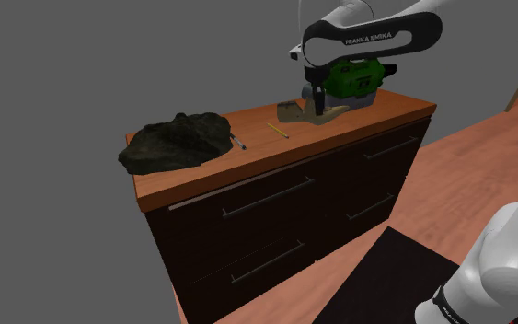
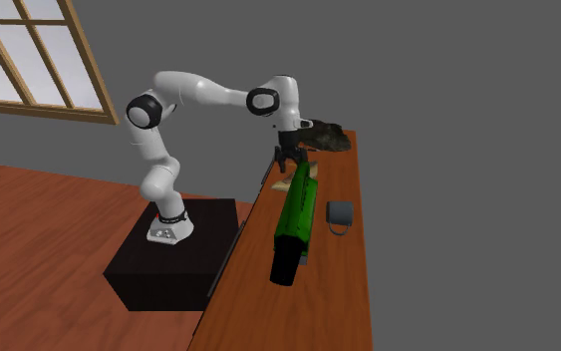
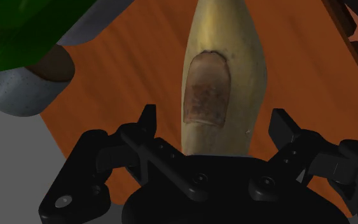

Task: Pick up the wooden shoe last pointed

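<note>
The pale, pointed shoe last (image 3: 225, 76) lies on the dresser top (image 1: 247, 152), toward the shoulder view's right and just beside a green power tool (image 1: 353, 78). The gripper (image 1: 317, 103) straddles it, its fingers spread apart.

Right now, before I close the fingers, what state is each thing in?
Gripper: open, fingers either side of the last, not clasping.
Shoe last: lying on the dresser top, not lifted.
Drawers: all shut.
Green power tool: lying along the top.
</note>
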